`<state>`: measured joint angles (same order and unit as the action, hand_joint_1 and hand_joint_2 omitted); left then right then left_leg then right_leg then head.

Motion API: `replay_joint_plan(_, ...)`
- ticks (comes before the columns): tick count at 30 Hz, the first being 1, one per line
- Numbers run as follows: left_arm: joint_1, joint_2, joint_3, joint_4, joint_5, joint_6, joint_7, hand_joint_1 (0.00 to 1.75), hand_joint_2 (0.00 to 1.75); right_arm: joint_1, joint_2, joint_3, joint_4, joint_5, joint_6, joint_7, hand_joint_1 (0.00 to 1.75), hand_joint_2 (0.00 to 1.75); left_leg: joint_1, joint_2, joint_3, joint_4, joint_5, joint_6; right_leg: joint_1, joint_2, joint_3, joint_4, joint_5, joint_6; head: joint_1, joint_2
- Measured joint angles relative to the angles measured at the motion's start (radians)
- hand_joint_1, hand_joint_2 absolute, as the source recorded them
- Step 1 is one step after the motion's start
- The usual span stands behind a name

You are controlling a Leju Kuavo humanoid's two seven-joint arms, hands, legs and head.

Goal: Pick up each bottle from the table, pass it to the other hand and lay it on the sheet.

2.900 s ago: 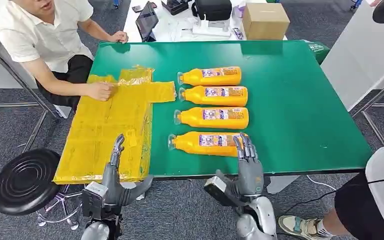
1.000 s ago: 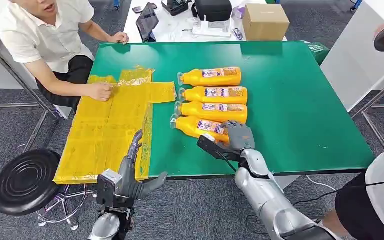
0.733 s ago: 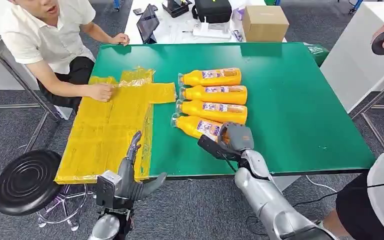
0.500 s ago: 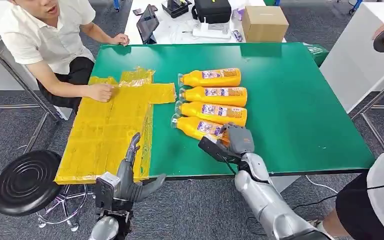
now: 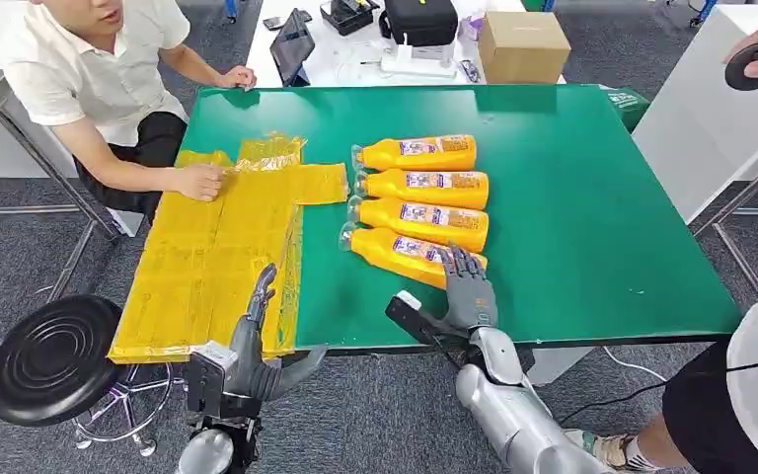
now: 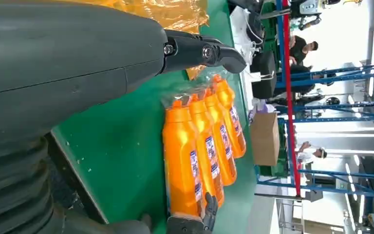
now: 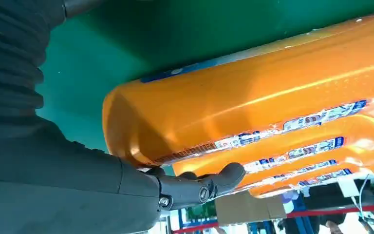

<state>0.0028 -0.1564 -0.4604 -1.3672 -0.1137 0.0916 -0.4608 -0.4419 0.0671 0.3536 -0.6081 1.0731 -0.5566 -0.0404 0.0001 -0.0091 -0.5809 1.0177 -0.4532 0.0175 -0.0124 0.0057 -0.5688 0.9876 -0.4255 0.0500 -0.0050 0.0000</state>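
Several orange bottles lie side by side on the green table (image 5: pixel 592 197). The nearest bottle (image 5: pixel 400 253) (image 7: pixel 253 97) lies slightly skewed, its cap toward the yellow sheet (image 5: pixel 217 247). My right hand (image 5: pixel 467 291) (image 7: pixel 78 185) is at that bottle's base end, fingers (image 7: pixel 209 183) spread and stretched over it, not closed around it. My left hand (image 5: pixel 252 346) (image 6: pixel 78 73) hovers open below the table's front edge, by the sheet's near corner. The row of bottles (image 6: pixel 199 151) lies beyond it.
A seated person rests a hand (image 5: pixel 197 181) on the sheet's far part. A black stool (image 5: pixel 47 357) stands at the near left. A cardboard box (image 5: pixel 523 39) and electronics lie on the white table behind. Another person stands at the right edge.
My right hand, earlier curled over the nearest bottle, has spread its fingers and drawn back toward the table's front edge. That bottle now lies closer to the others, skewed. Left hand barely moved.
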Motion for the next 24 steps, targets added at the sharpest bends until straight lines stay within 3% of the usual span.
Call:
replay_joint_plan(6,0.002,0.0,0.0,-0.002,-0.011,-0.002,0.003,0.0,1.75,0.003,0.0,0.002,-0.004,0.023,0.0,0.046,0.0,1.75,-0.001,0.0,-0.001,0.0,0.0,0.0,0.0,0.0,-0.001,0.0,0.0,0.0,0.0,0.0)
replay_joint_plan(12,-0.001,0.0,0.0,-0.003,-0.016,-0.007,0.015,0.0,1.75,-0.037,-0.002,-0.022,0.01,0.012,0.075,0.093,0.0,1.75,-0.001,0.0,-0.001,0.0,0.0,0.0,0.0,0.0,-0.002,0.0,0.0,0.0,0.0,0.0)
replay_joint_plan(24,-0.007,0.0,-0.008,-0.003,-0.002,-0.041,0.039,0.0,1.75,-0.071,-0.01,-0.041,0.044,0.087,0.057,0.155,0.0,1.75,-0.001,0.001,-0.004,0.0,0.0,0.0,0.0,0.0,-0.004,0.0,0.0,0.001,0.0,0.0)
